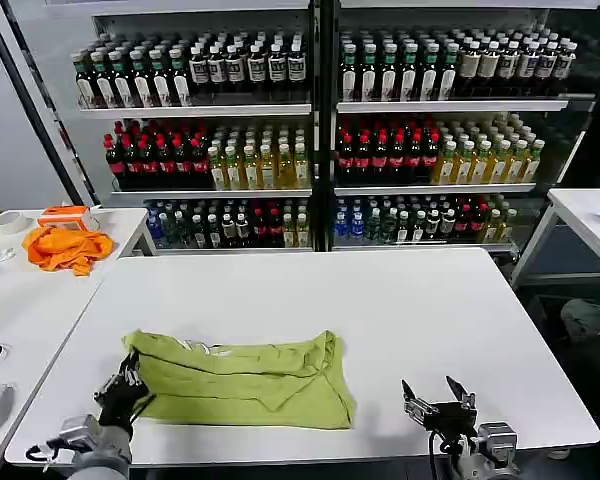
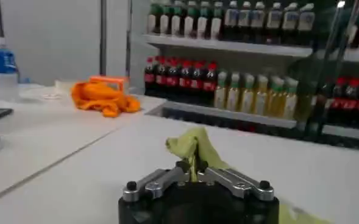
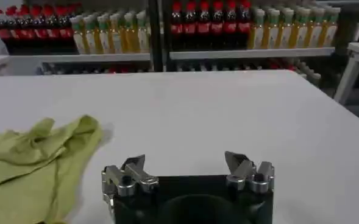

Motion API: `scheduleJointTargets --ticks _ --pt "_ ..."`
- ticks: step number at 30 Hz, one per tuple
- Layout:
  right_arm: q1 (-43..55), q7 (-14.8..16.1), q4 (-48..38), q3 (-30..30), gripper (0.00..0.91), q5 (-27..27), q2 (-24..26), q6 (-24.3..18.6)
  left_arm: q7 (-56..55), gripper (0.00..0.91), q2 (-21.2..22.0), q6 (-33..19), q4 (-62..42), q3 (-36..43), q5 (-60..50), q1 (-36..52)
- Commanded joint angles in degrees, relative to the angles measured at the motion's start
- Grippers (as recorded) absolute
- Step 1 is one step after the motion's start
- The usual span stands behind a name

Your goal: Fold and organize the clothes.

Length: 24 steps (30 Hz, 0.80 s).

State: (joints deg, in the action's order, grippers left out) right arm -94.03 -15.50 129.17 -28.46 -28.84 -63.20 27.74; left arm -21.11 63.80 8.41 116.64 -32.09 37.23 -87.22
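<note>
The clothes are one lime-green T-shirt [image 1: 242, 374], lying folded and rumpled on the near left part of the white table [image 1: 380, 310]. My left gripper [image 1: 130, 375] is at the shirt's left edge, shut on a pinch of green fabric that sticks up between its fingertips [image 2: 194, 163]. My right gripper [image 1: 435, 392] stands open over bare table near the front edge, right of the shirt and apart from it. In the right wrist view the T-shirt [image 3: 36, 164] lies off to one side of the open gripper [image 3: 185, 163].
A bright orange cloth [image 1: 68, 247] and an orange box lie on the adjoining table at the far left. Shelves of bottles [image 1: 320, 140] stand behind the table. Another white table [image 1: 590, 215] is at the right. A cable and mouse lie at the left edge.
</note>
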Motion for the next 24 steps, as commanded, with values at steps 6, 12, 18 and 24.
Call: scheduleJointTargets --ticks 6,12,18,24 --pt "-0.44 -0.05 -0.46 -0.40 0.907 0.14 0.04 -0.01 0.81 0.020 3.04 5.34 9.75 17.36 28.74 7.55" --pt "-0.97 -0.03 -0.62 -1.17 0.907 0.12 0.09 -0.06 0.58 0.020 9.34 4.86 4.87 26.01 27.87 12.11" --pt "-1.32 0.02 -0.75 -1.71 0.907 0.12 0.12 -0.19 0.35 0.020 13.66 4.82 -1.95 31.87 24.26 16.25" --pt "-1.41 0.00 -0.75 -1.67 0.907 0.13 0.05 -0.23 0.60 0.907 16.35 5.13 -8.35 34.78 19.34 19.59"
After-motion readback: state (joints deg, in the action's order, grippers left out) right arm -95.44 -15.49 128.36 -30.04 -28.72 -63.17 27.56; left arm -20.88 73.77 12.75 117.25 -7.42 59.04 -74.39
